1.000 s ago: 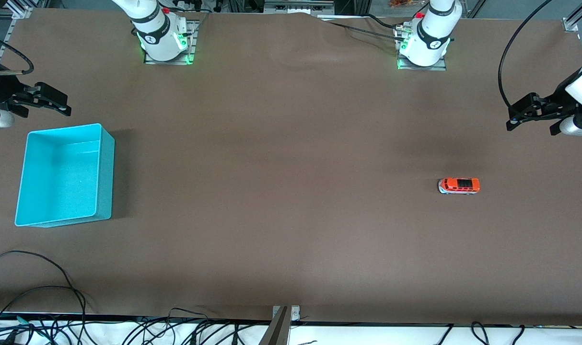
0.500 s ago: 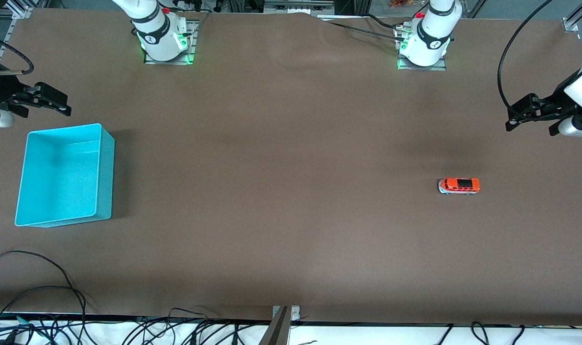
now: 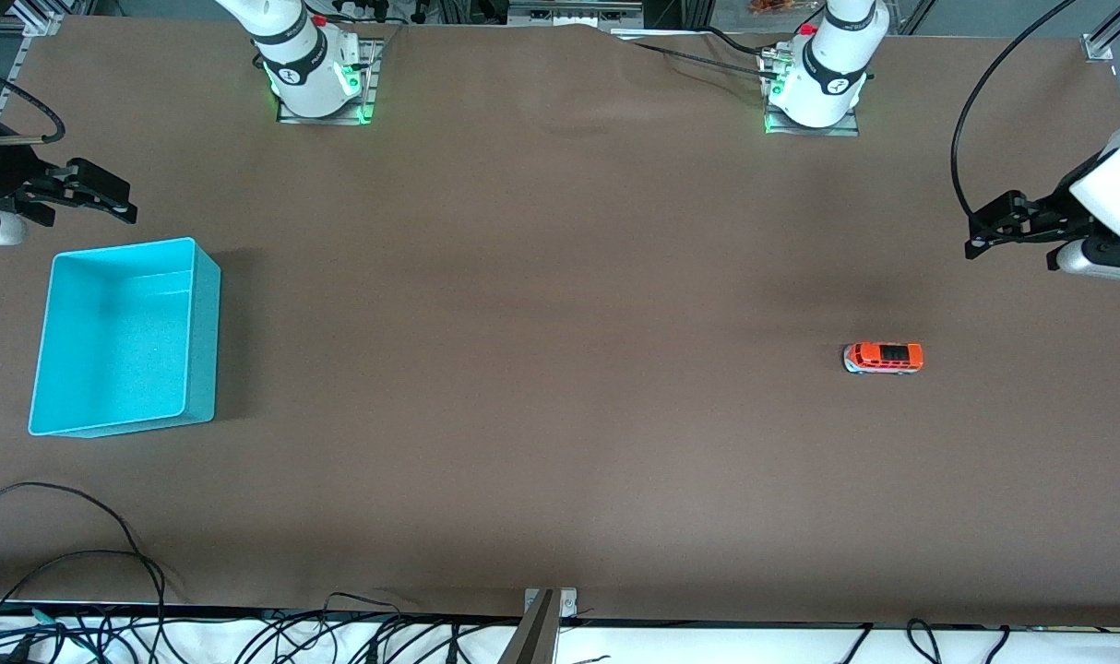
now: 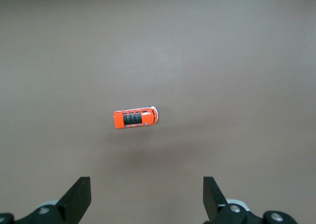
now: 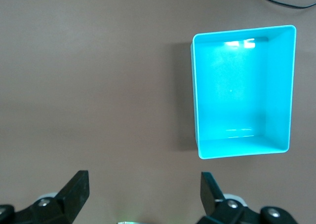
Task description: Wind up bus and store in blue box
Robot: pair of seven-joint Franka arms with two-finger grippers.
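Note:
The small orange bus [image 3: 883, 358] stands on its wheels on the brown table toward the left arm's end; in the left wrist view the bus [image 4: 136, 119] shows its dark roof panel. My left gripper [image 3: 977, 232] hangs open and empty over the table's edge at that end, apart from the bus; its jaws [image 4: 147, 194] stand wide. The blue box [image 3: 117, 341] sits empty toward the right arm's end. My right gripper [image 3: 122, 201] hangs open beside the box, closer to the bases. The right wrist view looks down on the box [image 5: 242, 91] with the gripper [image 5: 144, 189] holding nothing.
Both arm bases [image 3: 315, 83] [image 3: 814, 92] stand along the table's edge by the robots. Loose black cables [image 3: 80, 553] trail over the table edge nearest the front camera, beside a small metal bracket [image 3: 549, 604]. A wide stretch of bare brown table lies between bus and box.
My left gripper has shifted and turned slightly above the table's end. The bus, the box and the right arm have not moved.

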